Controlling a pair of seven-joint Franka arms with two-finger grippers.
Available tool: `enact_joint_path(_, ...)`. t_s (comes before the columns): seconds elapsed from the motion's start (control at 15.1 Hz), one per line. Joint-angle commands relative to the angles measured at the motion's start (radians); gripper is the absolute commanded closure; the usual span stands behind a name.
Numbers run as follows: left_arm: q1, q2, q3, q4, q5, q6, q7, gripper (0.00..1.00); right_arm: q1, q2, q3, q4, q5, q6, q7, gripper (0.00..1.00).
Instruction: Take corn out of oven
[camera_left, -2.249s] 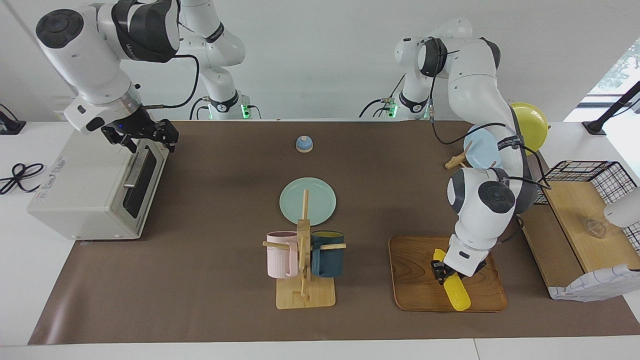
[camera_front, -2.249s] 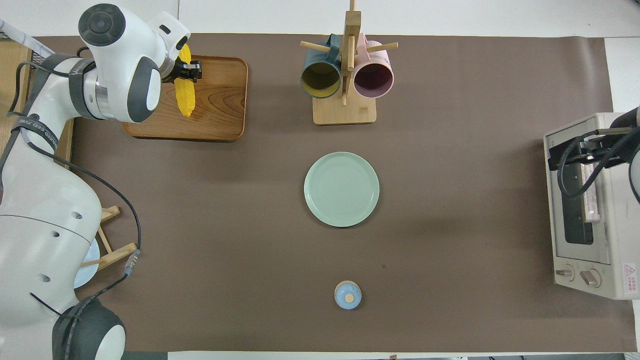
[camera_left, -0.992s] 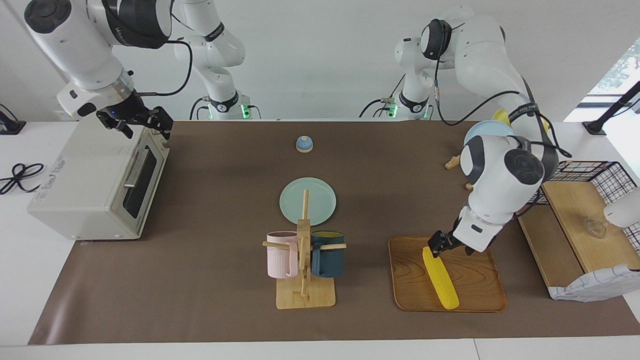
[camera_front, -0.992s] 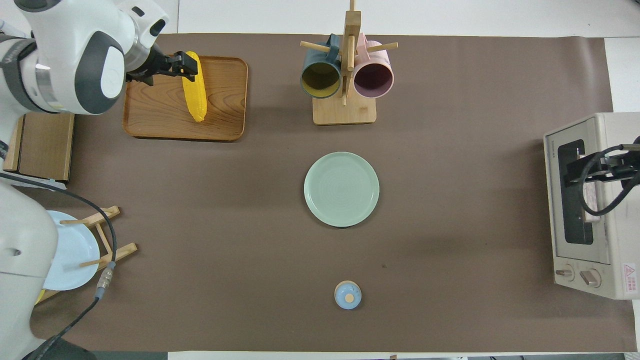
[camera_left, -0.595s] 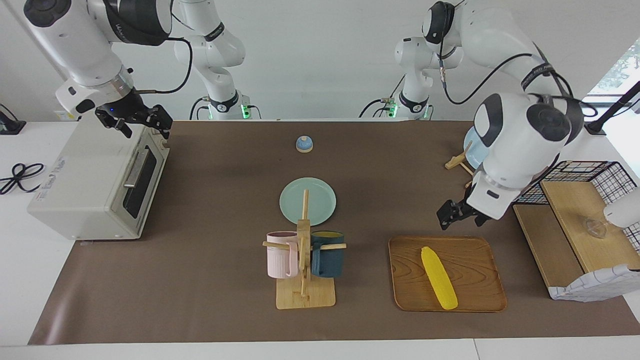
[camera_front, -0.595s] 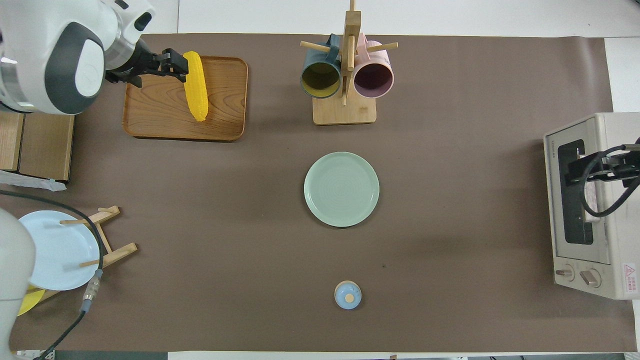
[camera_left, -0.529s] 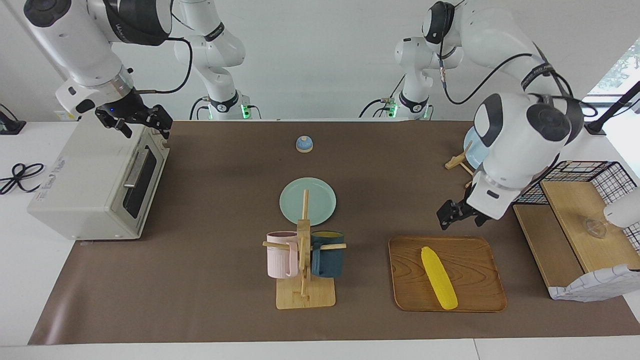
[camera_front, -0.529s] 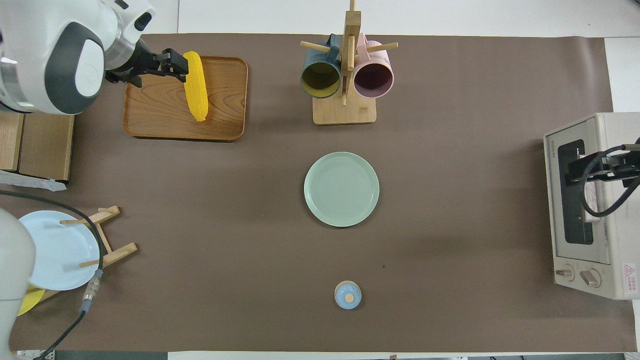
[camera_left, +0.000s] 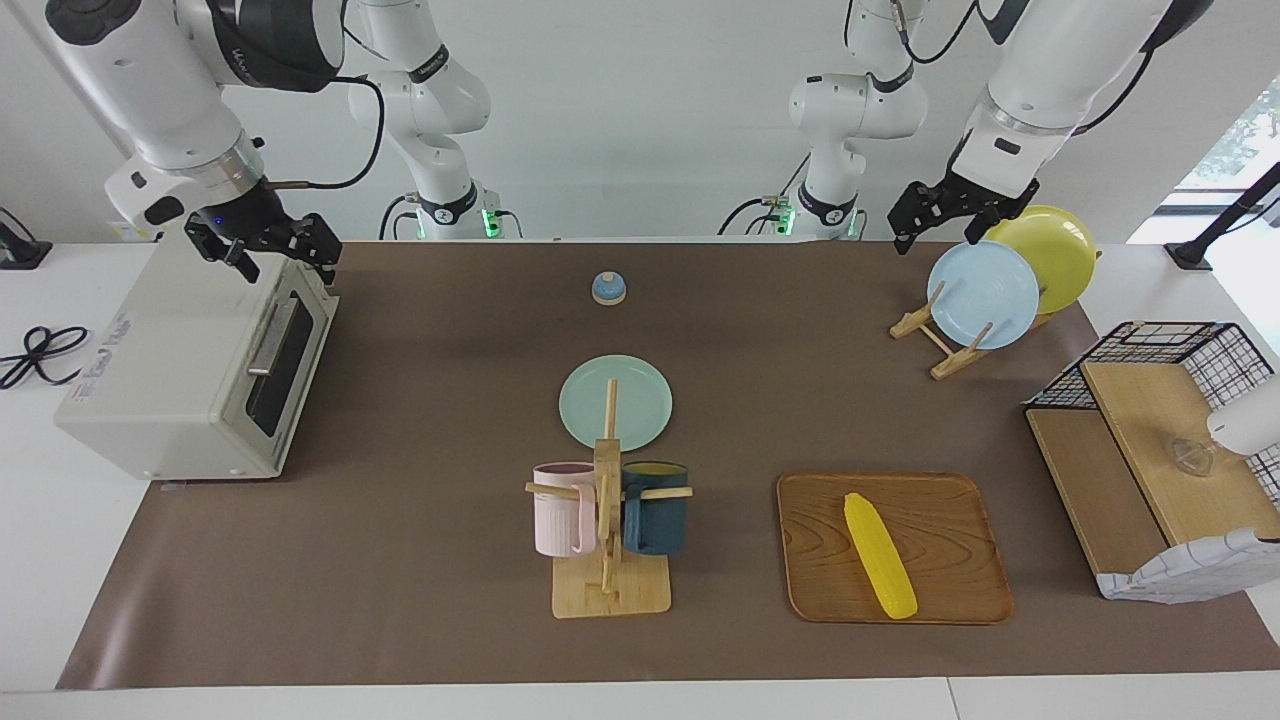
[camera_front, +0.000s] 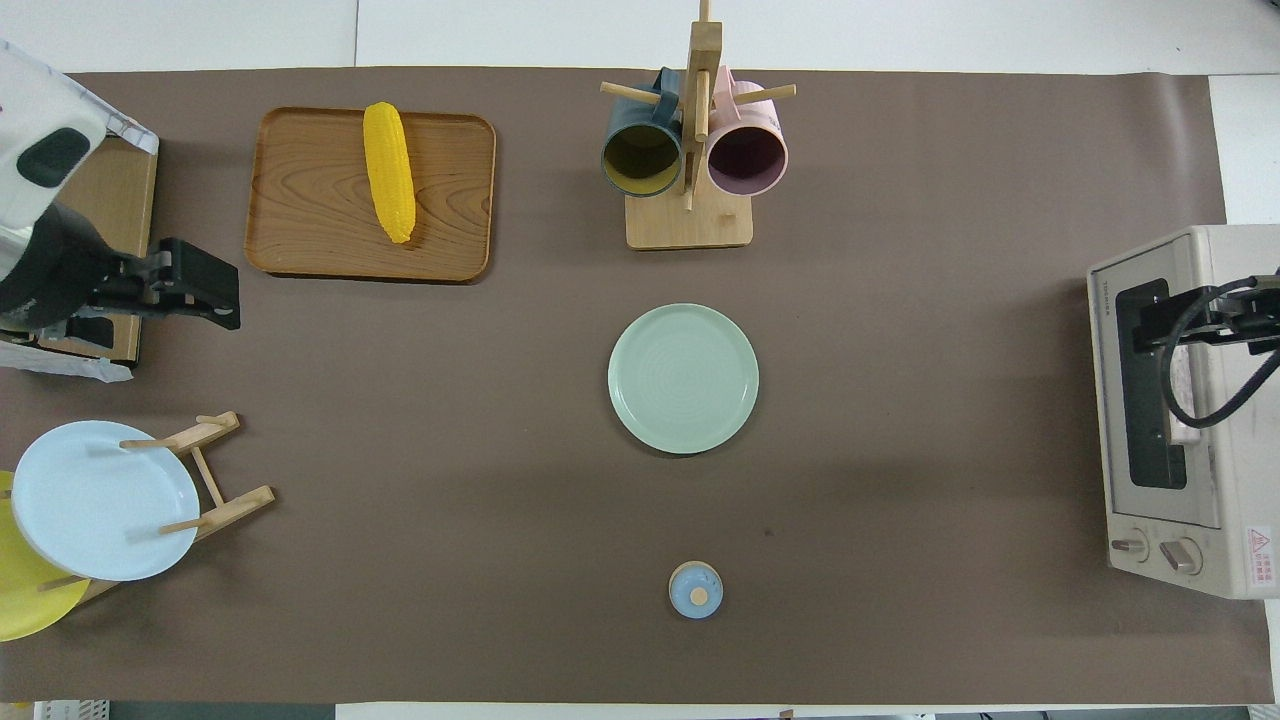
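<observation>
corn (camera_left: 879, 556) lying loose on wooden tray (camera_left: 950, 590), well apart from oven (camera_left: 190, 370) with door shut, interior hidden behind dark glass. left pincer (camera_left: 935, 215) raised over plate rack (camera_left: 940, 340), open, empty. right pincer (camera_left: 270, 248) over oven top, open, empty, half cut off in overhead view.

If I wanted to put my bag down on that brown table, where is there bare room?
The widest bare patch lies between the green plate and the oven. Another lies between the green plate, the wooden tray and the plate rack. It is crowded around the mug stand and on the tray, where the corn lies.
</observation>
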Motion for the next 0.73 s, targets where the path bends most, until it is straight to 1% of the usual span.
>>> enact_joint_path(0.0,0.117,-0.060,-0.108,-0.123,0.016,0.108,0.013,0.00,-0.003,-0.008,0.005,-0.007,0.005,0.016,0.011,0.00)
enact_joint_path(0.13,0.117,-0.051,-0.119,-0.120,0.016,0.154,0.016,0.00,-0.004,-0.006,0.005,-0.003,0.005,0.016,0.010,0.00)
enact_joint_path(0.26,0.093,-0.044,-0.116,-0.118,0.016,0.164,0.020,0.00,-0.003,-0.006,0.005,0.002,0.005,0.016,0.008,0.00)
enact_joint_path(0.46,0.081,-0.024,-0.107,-0.057,0.016,0.098,0.019,0.00,-0.001,-0.014,0.008,0.016,0.007,0.001,0.010,0.00)
enact_joint_path(0.6,0.084,-0.019,-0.107,-0.055,0.013,0.085,0.020,0.00,-0.004,-0.031,0.013,0.036,0.007,-0.057,0.008,0.00)
enact_joint_path(0.66,0.087,-0.020,-0.107,-0.060,0.013,0.082,0.020,0.00,-0.004,-0.046,0.010,0.063,0.007,-0.088,0.008,0.00)
